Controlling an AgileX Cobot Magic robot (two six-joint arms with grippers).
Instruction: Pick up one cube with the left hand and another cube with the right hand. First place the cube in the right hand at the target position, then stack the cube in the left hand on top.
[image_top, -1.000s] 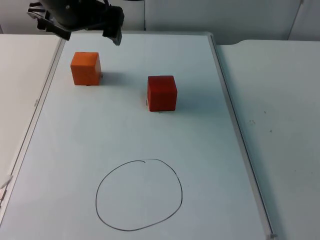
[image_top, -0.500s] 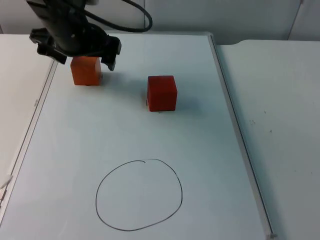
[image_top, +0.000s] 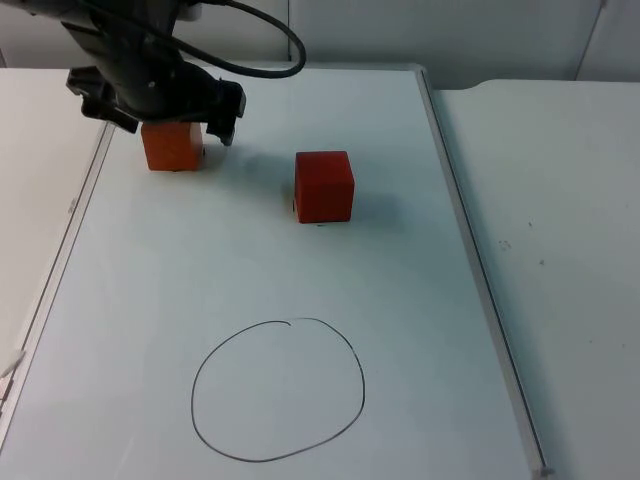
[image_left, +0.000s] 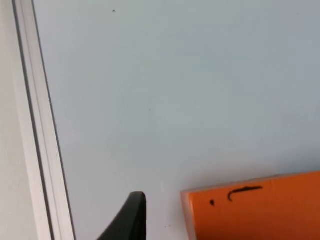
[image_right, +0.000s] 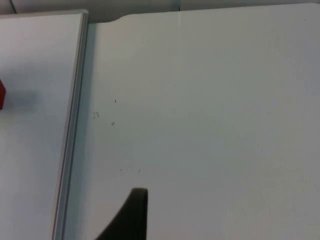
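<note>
Top view: the left gripper (image_top: 165, 125), fingers spread, straddles the orange cube (image_top: 172, 148) near the whiteboard's (image_top: 400, 300) far left corner, apparently to grasp it, while the red cube (image_top: 323, 186) sits mid-board beyond the drawn circle (image_top: 278, 389).

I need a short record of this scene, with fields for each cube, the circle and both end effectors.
orange cube: far left of the whiteboard, on its surface
red cube: mid-board, free
drawn circle: near edge, nothing inside
left end effector: over the orange cube, fingers straddling it
right end effector: waiting above the table beside the board
</note>
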